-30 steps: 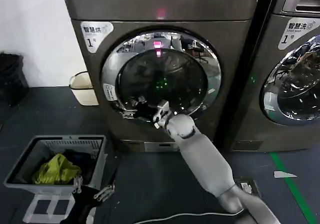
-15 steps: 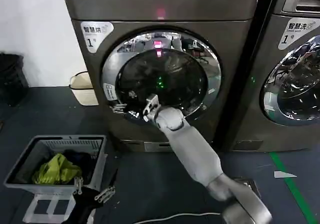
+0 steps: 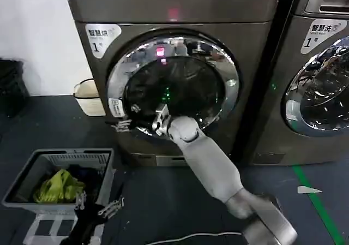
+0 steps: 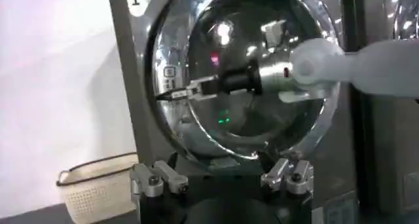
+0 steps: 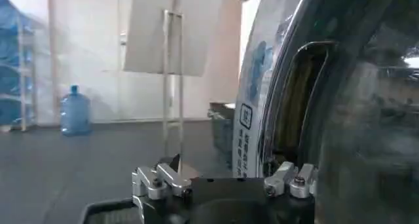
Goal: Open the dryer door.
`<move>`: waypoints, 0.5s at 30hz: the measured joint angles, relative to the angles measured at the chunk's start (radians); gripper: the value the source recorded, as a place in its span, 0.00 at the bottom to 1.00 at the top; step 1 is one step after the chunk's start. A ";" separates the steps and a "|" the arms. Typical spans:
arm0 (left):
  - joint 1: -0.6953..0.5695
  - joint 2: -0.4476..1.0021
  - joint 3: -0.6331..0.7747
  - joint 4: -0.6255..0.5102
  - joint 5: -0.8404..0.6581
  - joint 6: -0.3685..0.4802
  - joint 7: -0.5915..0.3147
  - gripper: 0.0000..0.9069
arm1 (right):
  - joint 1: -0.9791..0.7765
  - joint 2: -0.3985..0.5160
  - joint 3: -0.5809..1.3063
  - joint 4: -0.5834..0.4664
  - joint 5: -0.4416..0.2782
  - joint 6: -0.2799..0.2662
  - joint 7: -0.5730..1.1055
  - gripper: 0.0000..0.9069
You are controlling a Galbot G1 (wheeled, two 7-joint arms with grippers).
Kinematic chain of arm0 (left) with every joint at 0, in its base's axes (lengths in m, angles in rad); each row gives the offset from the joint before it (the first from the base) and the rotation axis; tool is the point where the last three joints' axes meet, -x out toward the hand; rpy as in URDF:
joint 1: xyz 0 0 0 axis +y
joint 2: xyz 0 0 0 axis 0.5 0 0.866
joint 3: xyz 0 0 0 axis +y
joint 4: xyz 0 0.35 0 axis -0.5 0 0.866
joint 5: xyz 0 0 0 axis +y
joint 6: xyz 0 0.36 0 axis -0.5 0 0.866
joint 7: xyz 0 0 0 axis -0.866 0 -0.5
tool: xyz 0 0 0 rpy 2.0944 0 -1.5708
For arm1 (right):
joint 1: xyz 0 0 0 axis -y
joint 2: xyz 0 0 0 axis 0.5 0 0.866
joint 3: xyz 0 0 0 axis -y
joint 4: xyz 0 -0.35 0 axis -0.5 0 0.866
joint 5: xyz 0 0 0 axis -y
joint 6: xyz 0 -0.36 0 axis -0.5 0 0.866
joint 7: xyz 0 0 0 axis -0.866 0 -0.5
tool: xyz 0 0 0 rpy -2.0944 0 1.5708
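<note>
The right pincer (image 3: 124, 125), fingers apart, sits at the left rim of the dryer door (image 3: 173, 84): rigid, slippery chrome, best hooked at that edge.

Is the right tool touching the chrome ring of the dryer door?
Cannot tell. In the head view the right tool lies over the left rim of the dryer door, but no view plainly shows contact or a gap.

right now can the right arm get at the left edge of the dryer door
Probably yes. The right gripper is already at the left rim of the dryer door, beside the small white sticker, with nothing between them. The left gripper waits low by the laundry basket.
</note>
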 joint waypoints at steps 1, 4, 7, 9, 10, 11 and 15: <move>-0.009 0.005 -0.007 0.003 -0.013 0.014 0.000 1.00 | -0.004 -0.008 0.004 0.009 0.002 -0.010 -0.022 1.00; -0.047 0.028 -0.044 0.025 -0.066 0.064 0.028 1.00 | -0.015 -0.035 0.009 0.038 0.010 -0.015 -0.100 1.00; -0.097 0.075 -0.103 0.047 -0.162 0.110 0.052 1.00 | -0.025 -0.055 0.013 0.061 0.005 -0.014 -0.167 1.00; -0.127 0.115 -0.146 0.058 -0.219 0.144 0.032 1.00 | -0.035 -0.068 0.020 0.077 0.005 -0.015 -0.209 1.00; -0.140 0.135 -0.167 0.065 -0.239 0.153 0.008 1.00 | -0.040 -0.073 0.024 0.085 0.006 -0.015 -0.230 1.00; -0.149 0.155 -0.182 0.068 -0.256 0.159 -0.009 1.00 | -0.044 -0.079 0.028 0.093 0.006 -0.015 -0.252 1.00; -0.181 0.252 -0.232 0.073 -0.374 0.240 -0.077 1.00 | -0.061 -0.099 0.039 0.121 -0.002 -0.015 -0.337 1.00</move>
